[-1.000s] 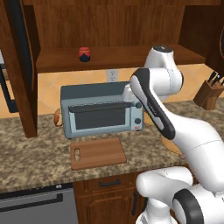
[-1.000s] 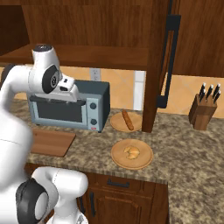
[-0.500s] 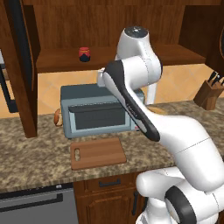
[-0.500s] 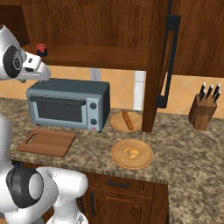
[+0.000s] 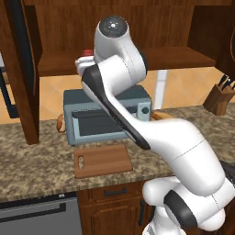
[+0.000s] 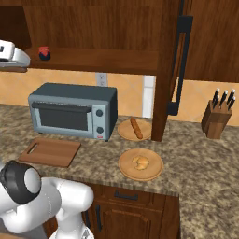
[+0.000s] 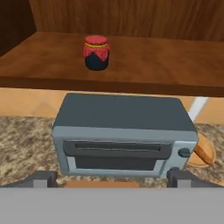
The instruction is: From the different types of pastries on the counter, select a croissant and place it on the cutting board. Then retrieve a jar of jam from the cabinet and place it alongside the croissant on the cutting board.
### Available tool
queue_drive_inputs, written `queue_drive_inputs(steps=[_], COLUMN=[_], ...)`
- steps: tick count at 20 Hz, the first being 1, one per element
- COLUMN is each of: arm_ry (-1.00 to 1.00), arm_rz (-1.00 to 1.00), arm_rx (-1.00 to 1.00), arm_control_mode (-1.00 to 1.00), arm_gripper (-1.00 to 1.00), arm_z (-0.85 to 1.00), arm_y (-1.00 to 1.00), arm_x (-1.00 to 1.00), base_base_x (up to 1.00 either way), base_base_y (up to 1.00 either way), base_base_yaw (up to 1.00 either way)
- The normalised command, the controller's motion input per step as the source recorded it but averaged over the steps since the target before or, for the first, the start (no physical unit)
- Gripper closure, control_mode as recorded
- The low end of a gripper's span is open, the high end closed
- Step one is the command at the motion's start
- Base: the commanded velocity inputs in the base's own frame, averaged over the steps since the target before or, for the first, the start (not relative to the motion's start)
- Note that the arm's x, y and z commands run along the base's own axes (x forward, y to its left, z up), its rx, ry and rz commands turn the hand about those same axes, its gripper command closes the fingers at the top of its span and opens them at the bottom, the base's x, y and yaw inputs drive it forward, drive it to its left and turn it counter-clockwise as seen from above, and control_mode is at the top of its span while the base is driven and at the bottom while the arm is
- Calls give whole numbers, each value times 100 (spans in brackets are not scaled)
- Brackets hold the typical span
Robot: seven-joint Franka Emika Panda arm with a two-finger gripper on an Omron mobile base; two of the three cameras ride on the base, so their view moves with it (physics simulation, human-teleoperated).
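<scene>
gripper (image 7: 112, 175), fingers set wide and empty, faces the jar of jam (image 7: 96, 53) on the cabinet (image 7: 144, 57) shelf; it should advance level, centring the jar before closing.

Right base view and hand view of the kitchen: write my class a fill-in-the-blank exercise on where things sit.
1. The small dark-blue jar with a red lid stands on the cabinet ____.
2. The reddish-brown wooden cutting board lies in front of the grey ____.
3. The small golden crescent pastry rests on a round tan wooden ____.
4. The long orange-brown loaf lies ____ the crescent's plate, nearer the wall.

Missing words: shelf; toaster oven; plate; behind
</scene>
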Motion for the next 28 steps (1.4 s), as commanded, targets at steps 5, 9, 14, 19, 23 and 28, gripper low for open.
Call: queue_drive_inputs(steps=[5,9,14,19,23,28], arm_ry=[-2,0,0,0,-4,-8], arm_rz=[0,2,3,2,0,0], arm_rx=[0,0,0,0,0,3], arm_control_mode=[-100,-100,-100,-100,-100,-100], arm_gripper=[-100,-100,-100,-100,-100,-100], arm_z=[35,29,6,-6,-4,-6], arm_y=[10,15,7,0,0,1], arm_x=[62,59,39,64,39,11], base_base_x=[0,0,0,0,0,0], base_base_y=[0,0,0,0,0,0], base_base_yaw=[0,0,0,0,0,0])
